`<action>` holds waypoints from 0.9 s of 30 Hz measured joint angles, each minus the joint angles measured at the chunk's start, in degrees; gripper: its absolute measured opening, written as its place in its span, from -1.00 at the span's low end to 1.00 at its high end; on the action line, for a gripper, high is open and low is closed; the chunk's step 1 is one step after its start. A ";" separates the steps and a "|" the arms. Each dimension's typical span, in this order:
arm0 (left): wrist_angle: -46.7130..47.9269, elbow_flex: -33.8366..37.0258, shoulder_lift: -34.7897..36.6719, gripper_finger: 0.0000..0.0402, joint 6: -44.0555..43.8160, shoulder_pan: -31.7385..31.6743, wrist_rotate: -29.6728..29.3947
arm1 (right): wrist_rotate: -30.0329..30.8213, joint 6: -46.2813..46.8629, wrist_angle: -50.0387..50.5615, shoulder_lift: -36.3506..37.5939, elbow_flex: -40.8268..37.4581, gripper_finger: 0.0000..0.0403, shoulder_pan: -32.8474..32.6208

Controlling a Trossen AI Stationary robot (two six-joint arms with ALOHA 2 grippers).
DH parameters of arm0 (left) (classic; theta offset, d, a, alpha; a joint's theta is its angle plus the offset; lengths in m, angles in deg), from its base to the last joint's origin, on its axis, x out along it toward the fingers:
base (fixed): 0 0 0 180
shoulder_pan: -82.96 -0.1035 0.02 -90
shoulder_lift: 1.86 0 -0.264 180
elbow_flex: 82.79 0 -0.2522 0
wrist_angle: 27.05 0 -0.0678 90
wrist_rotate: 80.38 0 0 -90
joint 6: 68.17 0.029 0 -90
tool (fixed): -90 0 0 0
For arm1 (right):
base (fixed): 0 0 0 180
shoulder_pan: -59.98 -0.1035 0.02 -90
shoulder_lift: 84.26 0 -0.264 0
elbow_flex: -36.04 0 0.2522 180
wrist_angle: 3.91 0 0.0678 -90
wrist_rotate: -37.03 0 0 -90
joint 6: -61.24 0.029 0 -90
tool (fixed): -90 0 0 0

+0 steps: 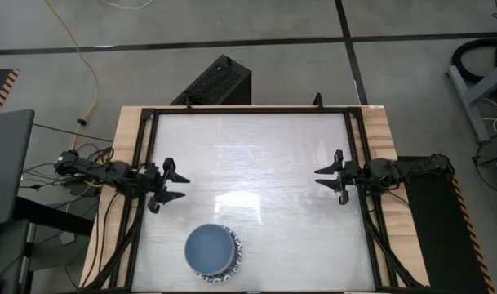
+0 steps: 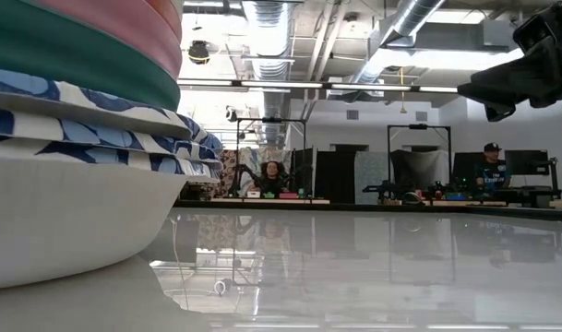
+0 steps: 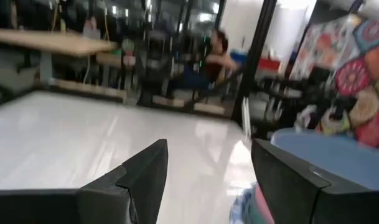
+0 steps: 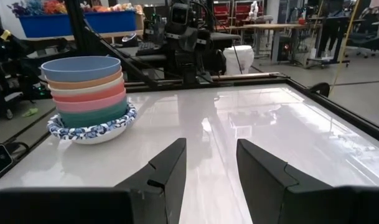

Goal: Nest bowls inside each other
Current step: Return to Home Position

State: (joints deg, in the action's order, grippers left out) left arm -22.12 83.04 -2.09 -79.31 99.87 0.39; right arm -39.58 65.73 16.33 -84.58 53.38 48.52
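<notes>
The bowls stand nested in one stack (image 1: 211,251) near the table's front edge, left of the middle. A blue bowl (image 4: 80,65) is on top, with orange, pink and green ones below it. The lowest is a wide white bowl with a blue-patterned rim (image 4: 93,130), which rests on the table. In the low view the stack (image 2: 68,138) fills the left side. My left gripper (image 1: 181,186) hovers open at the table's left edge, and its wrist view shows the blue bowl (image 3: 338,155) off to one side. My right gripper (image 1: 319,178) hovers open at the right edge.
A black frame (image 1: 248,110) runs around the white tabletop (image 1: 256,155). Between the two grippers and behind the stack the tabletop shows bare. Beyond the far edge are workbenches and seated people (image 2: 273,175). A dark arm (image 2: 530,65) shows at the upper right of the low view.
</notes>
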 joint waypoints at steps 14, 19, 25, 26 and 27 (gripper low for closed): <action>3.22 0.01 -0.02 0.10 0.52 0.00 -2.58 | -0.01 0.02 0.33 0.02 0.00 -0.20 0.00; 6.55 -0.36 -0.61 0.10 0.41 0.00 -2.16 | -0.02 0.02 0.35 0.02 -0.02 -0.20 0.00; 7.24 -0.54 -0.63 0.10 0.41 0.00 -1.95 | -0.02 0.02 0.35 0.02 -0.04 -0.20 0.00; 7.26 -0.56 -0.63 0.10 0.41 0.00 -1.95 | -0.01 0.02 0.37 0.02 -0.04 -0.20 0.00; 7.30 -0.57 -0.63 0.10 0.41 0.00 -1.95 | -0.02 0.02 0.37 0.02 -0.04 -0.20 0.00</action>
State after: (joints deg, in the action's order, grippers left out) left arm -14.82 82.47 -2.72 -78.90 99.87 -1.56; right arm -39.61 65.76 16.70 -84.56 53.33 48.52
